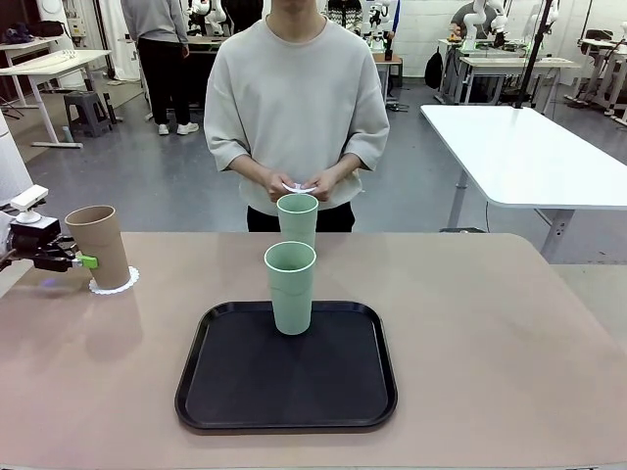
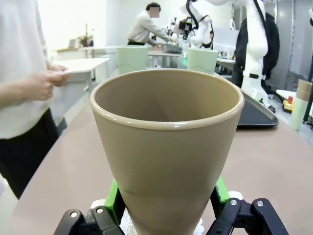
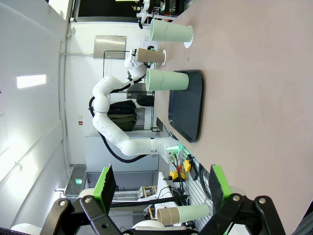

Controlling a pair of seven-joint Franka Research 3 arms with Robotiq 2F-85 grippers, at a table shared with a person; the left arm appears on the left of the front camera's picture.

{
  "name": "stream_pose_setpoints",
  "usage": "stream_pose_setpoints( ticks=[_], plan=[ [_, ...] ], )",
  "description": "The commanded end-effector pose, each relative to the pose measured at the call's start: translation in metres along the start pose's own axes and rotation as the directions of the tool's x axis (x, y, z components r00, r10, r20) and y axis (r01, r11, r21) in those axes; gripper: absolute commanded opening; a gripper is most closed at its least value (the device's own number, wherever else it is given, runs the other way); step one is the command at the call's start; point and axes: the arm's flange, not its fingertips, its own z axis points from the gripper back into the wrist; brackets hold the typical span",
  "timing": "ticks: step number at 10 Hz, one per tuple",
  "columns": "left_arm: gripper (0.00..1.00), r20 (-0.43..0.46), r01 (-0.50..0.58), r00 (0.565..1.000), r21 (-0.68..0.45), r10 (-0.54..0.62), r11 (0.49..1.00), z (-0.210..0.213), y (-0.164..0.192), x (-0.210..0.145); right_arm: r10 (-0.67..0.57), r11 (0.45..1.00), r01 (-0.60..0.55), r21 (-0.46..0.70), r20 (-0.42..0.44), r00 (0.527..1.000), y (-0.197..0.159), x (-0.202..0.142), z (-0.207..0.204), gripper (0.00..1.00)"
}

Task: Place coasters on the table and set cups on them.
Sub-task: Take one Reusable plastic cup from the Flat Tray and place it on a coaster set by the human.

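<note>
The left end effector [image 1: 83, 258] is opening around the lower part of the brown cup [image 1: 98, 243], its green pads [image 2: 113, 198] on both sides. The cup stands upright near the left edge of the table [image 1: 490, 323] and seems to rest on a white coaster [image 1: 118, 285]. The near green cup [image 1: 291, 287] stands on the black tray [image 1: 284, 392]. The far green cup [image 1: 297, 217] stands behind it on a second coaster [image 3: 190, 44]. The person's hands [image 1: 277, 182] hold a third coaster [image 1: 299, 186]. The right end effector [image 3: 161, 183] is spread wide, holding nothing.
</note>
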Motion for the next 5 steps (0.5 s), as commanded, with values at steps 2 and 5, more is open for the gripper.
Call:
stream_pose_setpoints(
  ticks=[2, 5],
  plan=[
    [1.00, -0.052, 0.009, 0.999, -0.003, -0.009, 1.000, 0.0003, 0.0049, -0.0072, 0.002, 1.000, -0.002, 0.004, 0.014, 1.000, 0.0004, 0.0023, -0.0006, 1.00],
    [1.00, -0.075, 0.013, 0.997, 0.001, -0.013, 1.000, 0.0000, 0.0033, -0.0082, 0.002, 1.000, -0.002, 0.004, 0.014, 1.000, 0.0004, 0.0023, -0.0006, 1.00]
  ],
)
